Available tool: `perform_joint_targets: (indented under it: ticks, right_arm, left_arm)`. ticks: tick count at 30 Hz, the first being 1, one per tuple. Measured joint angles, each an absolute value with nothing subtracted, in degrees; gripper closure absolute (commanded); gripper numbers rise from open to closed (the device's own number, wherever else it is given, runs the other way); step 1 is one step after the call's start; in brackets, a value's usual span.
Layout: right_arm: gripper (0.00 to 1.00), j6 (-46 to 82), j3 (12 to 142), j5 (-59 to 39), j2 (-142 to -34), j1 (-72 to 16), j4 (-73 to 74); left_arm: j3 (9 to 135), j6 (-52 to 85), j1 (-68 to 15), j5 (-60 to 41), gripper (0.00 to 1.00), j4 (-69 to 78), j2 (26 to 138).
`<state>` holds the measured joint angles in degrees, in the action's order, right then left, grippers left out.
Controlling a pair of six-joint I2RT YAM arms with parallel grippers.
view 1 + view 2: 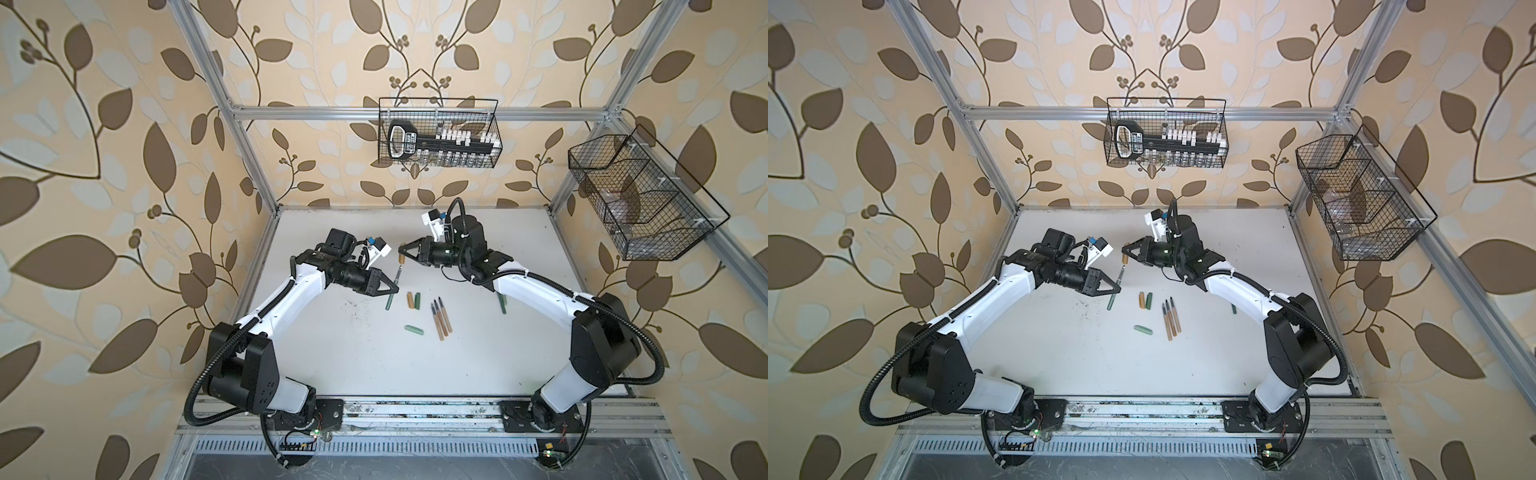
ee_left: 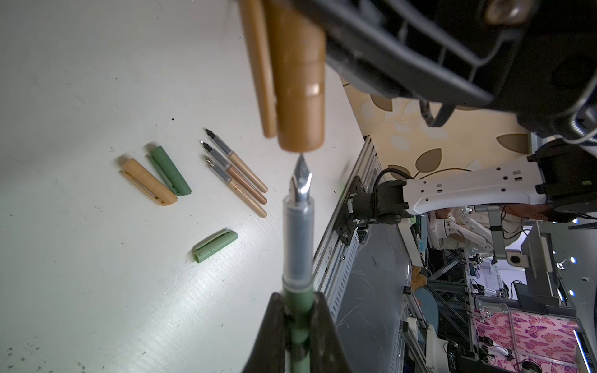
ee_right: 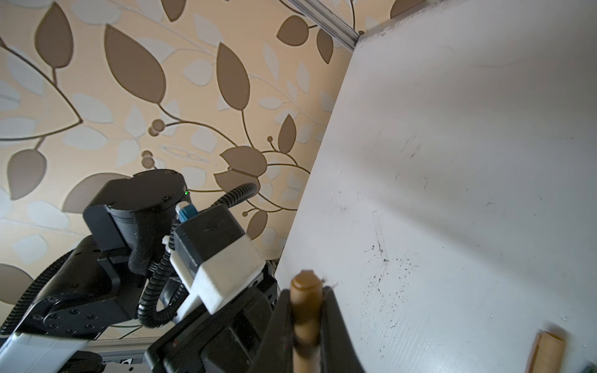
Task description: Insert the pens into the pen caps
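Tan plastic forms the stubby pen cap [image 2: 298, 97] pinched in the right gripper [image 1: 401, 248], its open end toward six o'clock in both top views. At the cap's six o'clock the left gripper [image 1: 395, 287] clamps a green pen with grey grip and steel nib [image 2: 298, 239]. The nib tip sits just at the cap's mouth. On the white table [image 1: 353, 365], three tan pens [image 1: 438, 318] lie side by side at the left gripper's four o'clock. A loose tan cap [image 1: 410, 300], a dark green cap [image 1: 417, 298] and a pale green cap [image 1: 414, 329] lie nearby.

Tan pen cap [image 2: 298, 80] blurred, cut by the picture's edge, green pen [image 2: 298, 245] barrel lost between the fingers [image 2: 271, 336], dark green piece [image 1: 503, 306] half under the right arm — pen or cap unclear.
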<state>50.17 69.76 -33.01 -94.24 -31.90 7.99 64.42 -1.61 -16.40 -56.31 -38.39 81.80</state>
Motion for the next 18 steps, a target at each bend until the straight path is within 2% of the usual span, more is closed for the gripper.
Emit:
perform_joint_targets:
  ticks: [18]
  right_arm:
    - [0.93, 49.82, 68.77, -31.77, -94.04, -33.32, 7.22]
  left_arm:
    - [64.42, -1.78, -15.57, -54.85, 1.0, -38.79, 81.71]
